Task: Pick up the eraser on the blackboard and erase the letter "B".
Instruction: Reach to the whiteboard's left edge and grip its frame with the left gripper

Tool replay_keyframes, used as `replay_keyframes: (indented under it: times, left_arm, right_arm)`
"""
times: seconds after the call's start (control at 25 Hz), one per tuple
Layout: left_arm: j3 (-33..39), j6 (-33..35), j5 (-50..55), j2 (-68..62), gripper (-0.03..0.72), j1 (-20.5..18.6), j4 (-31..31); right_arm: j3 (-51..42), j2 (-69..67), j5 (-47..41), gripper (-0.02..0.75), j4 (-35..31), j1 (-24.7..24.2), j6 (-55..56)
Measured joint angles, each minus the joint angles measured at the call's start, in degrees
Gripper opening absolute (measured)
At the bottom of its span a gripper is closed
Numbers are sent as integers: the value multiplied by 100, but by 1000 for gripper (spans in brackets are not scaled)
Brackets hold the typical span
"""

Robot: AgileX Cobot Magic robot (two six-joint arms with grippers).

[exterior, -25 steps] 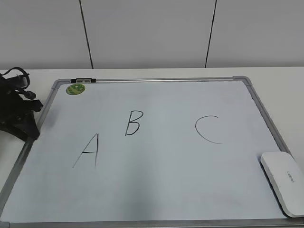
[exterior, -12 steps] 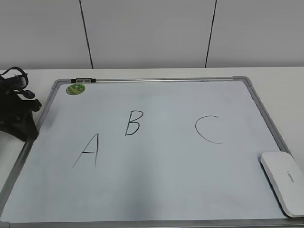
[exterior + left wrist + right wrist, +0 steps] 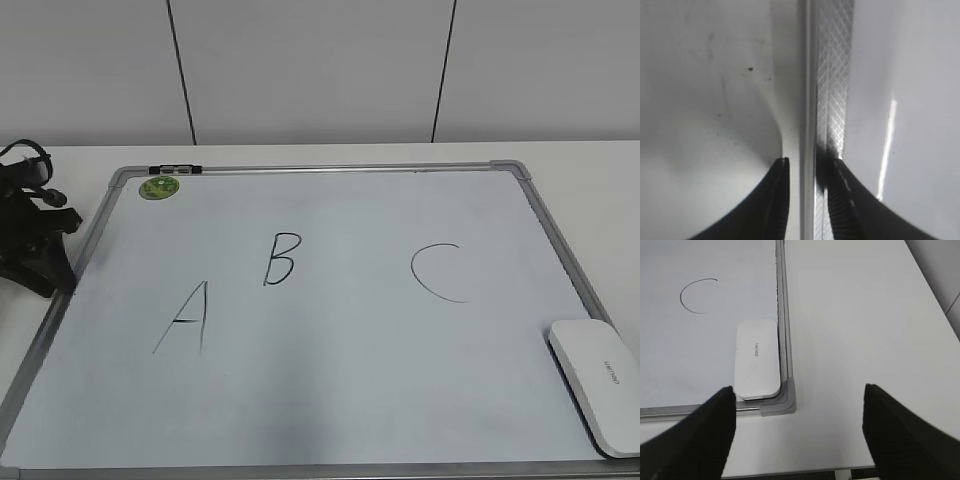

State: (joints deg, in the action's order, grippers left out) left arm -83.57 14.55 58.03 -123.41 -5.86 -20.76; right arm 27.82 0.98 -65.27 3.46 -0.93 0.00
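a white table (image 3: 590, 180) under a pale panelled wall carries the blackboard (image 3: 545, 225). black marker letters on it read a, the letter "B" (image 3: 279, 258) and c. the eraser (image 3: 757, 359), its tiny grey print unreadable, lies in the board's corner, ahead of the wide-open right gripper (image 3: 797, 432). the left gripper (image 3: 807, 167) pinches the board's frame.

white table (image 3: 590, 180), pale panelled wall (image 3: 310, 70)

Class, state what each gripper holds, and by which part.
The left gripper straddles the blackboard frame edge; whether it grips is unclear. The right gripper holds nothing.
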Motion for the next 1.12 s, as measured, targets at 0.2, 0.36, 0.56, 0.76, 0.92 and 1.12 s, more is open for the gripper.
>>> replay_keyframes:
  times: [0.2,0.36,0.56,0.76,0.92,1.12]
  left_arm:
    - [0,0,0,-9,197,0,-24]
    - [0,11,0,-35,197,0,-33]
    - [0,22,0,-35,149,0,-46]
    - [-11,22,14,-35,36,0,-61]
    - [-11,22,16,-35,31,0,-71]
    - [-11,22,16,-35,29,0,-71]
  right_arm:
    - [0,0,0,587,0,0,0]
    - [0,0,0,587,0,0,0]
    - [0,0,0,587,0,0,0]
    - [0,0,0,587,0,0,0]
    - [0,0,0,587,0,0,0]
    - [0,0,0,587,0,0,0]
